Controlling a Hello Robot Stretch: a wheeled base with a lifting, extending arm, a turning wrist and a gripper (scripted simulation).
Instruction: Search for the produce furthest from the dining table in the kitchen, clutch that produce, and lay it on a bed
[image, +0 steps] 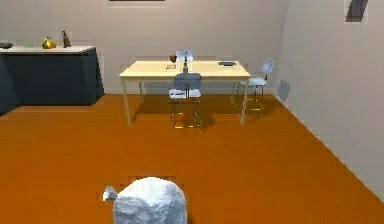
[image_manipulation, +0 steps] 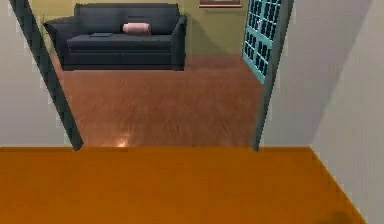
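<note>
Orange kitchen floor (image: 250, 160) stretches before us to the dining table (image: 185, 70), chairs (image: 185, 90) drawn up for sitting, then the dark counter (image: 55, 75), where a small yellow blob (image: 48, 43), likely our produce, rests well apart from the table; our gripper's state we cannot tell.

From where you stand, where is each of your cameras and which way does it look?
Forward view: on my body, facing ahead and slightly down at the table, chairs and counter; none of my body is in frame.
Arm side view: on my body, facing out sideways through a doorway at a sofa; none of my body is in frame.
Shared: the same orange floor runs through both.
</note>
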